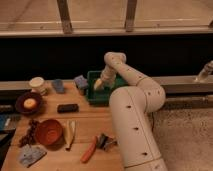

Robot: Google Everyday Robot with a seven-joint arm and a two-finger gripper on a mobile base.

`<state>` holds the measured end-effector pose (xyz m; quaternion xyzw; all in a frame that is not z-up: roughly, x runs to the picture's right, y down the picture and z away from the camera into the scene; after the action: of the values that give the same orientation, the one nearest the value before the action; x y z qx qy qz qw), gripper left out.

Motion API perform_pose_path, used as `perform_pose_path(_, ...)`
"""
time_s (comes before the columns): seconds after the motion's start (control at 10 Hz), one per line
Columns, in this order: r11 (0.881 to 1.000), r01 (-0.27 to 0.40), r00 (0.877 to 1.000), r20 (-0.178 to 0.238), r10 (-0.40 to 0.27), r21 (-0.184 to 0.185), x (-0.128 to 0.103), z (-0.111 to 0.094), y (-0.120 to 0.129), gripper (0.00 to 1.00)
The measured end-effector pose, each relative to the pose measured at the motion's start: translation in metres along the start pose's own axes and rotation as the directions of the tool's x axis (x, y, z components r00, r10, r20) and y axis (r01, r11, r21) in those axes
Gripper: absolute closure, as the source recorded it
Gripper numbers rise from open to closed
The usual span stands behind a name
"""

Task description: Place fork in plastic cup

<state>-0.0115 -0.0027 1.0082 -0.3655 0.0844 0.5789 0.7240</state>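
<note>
we see the gripper [98,85] low inside the green plastic tray [93,96], its walls hemming it; a purple block [80,81] crowds the tray's left.

Wooden table [60,125] before a dark wall band; pale ledge and metal-framed windows [95,15] above; speckled floor [185,135] at right.
</note>
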Motion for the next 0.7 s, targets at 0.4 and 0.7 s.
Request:
perform_pose_path(0.4,1.000,-0.001,1.000,-0.005,0.001,-0.002,0.0042,0.0015,-0.0026,0.83)
perform_pose_path(0.7,1.000,-0.014,1.000,0.002,0.014,-0.004,0.0055,-0.0008,-0.0054,1.00)
